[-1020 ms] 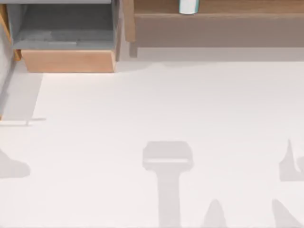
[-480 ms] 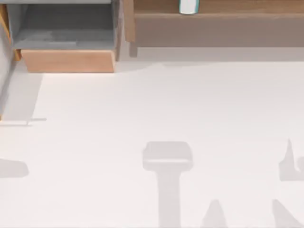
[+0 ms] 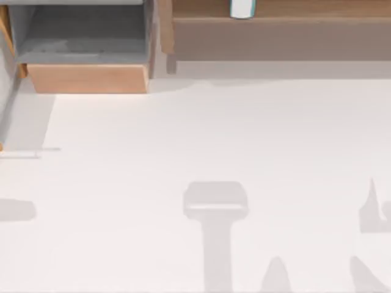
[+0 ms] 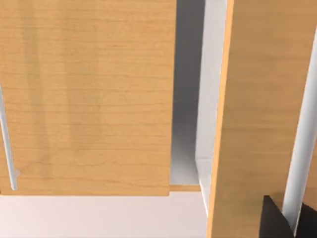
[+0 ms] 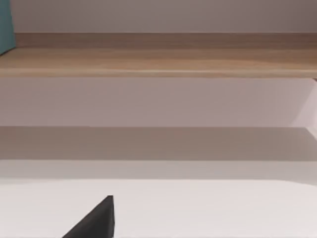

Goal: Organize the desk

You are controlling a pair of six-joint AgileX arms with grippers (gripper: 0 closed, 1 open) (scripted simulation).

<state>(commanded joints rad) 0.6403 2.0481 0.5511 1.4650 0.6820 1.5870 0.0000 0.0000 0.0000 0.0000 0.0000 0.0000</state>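
**Lots of open room on the desk**

The white desk (image 3: 201, 134) is wide and bare in the middle and at the front, so a gripper could pass there with nothing in the way. At the back left sits the drawer box (image 3: 85, 76), open on top, with its wood front sticking out. At the back right the shelf (image 3: 281, 30) stands like a long wall. A small teal and white thing (image 3: 242, 8) sits on it.

One desk (image 3: 201, 140), one teal-and-white container (image 3: 242, 8)
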